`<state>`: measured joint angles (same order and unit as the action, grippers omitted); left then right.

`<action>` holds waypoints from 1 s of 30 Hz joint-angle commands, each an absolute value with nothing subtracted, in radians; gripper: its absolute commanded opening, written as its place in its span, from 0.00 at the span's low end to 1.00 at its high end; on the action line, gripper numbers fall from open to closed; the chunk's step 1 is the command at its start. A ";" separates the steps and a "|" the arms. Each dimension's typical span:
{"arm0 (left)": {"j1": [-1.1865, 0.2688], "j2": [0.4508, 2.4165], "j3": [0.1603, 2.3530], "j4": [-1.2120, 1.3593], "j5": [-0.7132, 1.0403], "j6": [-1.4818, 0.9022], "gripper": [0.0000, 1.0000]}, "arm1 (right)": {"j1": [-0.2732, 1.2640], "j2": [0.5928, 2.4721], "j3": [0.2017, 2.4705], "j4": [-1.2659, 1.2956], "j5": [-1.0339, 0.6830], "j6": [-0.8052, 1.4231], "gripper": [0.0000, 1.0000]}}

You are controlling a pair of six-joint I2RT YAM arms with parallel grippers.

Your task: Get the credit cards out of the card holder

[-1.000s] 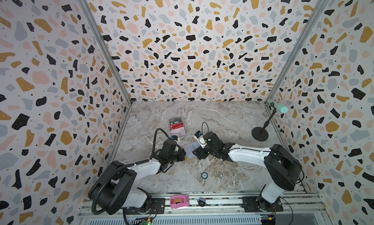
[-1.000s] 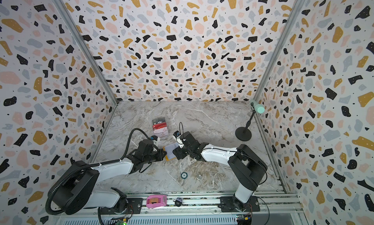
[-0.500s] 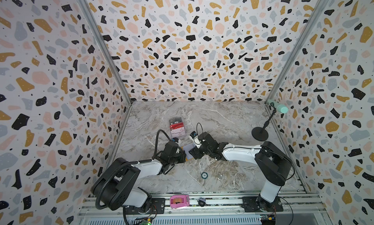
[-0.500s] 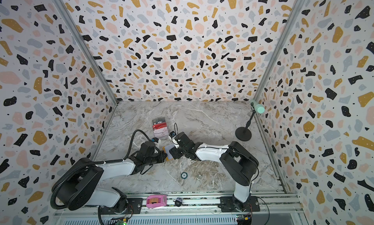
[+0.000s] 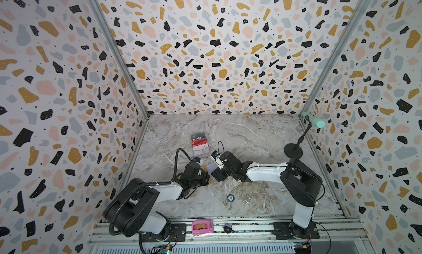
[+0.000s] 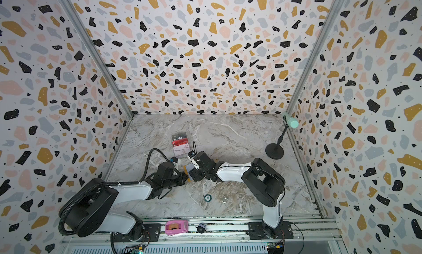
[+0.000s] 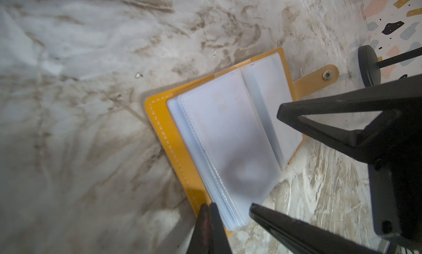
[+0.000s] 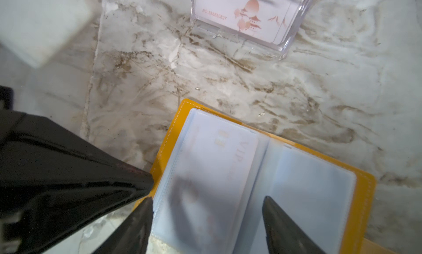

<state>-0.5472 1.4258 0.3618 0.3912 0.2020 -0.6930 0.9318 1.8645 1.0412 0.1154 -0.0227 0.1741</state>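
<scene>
Right, the marble worktop (image 5: 251,131) fills the booth floor. The left arm (image 5: 164,192) & right arm (image 5: 266,173) reach in low and meet nr its ctr. A mic stand (image 5: 293,150) sits far right by the wall.

A clear acrylic stand (image 5: 201,152) is a bit behind the arms' tips w/ credit cards (image 5: 199,138) standing in it: black "Vip" at the back, then red, then white in front. A pink tape dispenser (image 5: 202,227) rests on the front rail.

The card holder (image 5: 207,167) lies open & flat on the worktop between the two pincers, apart from the acrylic stand. Its yellow cover is down and its frosted sleeves (image 7: 228,131) are up. The snap tab (image 7: 319,78) sticks out from the cover's edge.

One more card (image 8: 219,154) w/ "VIP" lettering shows thru a sleeve, inside it.

- **Right pincer (image 8: 206,199):** jaws wide apart, one finger each side of that sleeve page, gripping nothing.
- **Left pincer (image 7: 207,212):** jaws together, tips on the cover's edge.

A small round token (image 5: 230,197) & a metal ring (image 5: 248,199) lie nr the front.
</scene>
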 commanded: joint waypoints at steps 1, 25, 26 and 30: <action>-0.554 1.436 0.333 0.391 0.188 -0.692 0.00 | 0.941 1.874 1.072 0.093 0.000 0.164 0.76; -0.554 1.438 0.334 0.369 0.176 -0.680 0.00 | 0.955 1.919 1.075 0.071 0.055 0.162 0.58; -0.553 1.440 0.334 0.367 0.174 -0.680 0.00 | 0.956 1.920 1.076 0.068 0.063 0.160 0.57; -0.554 1.436 0.336 0.355 0.167 -0.672 0.00 | 0.956 1.911 1.073 0.058 0.114 0.159 0.55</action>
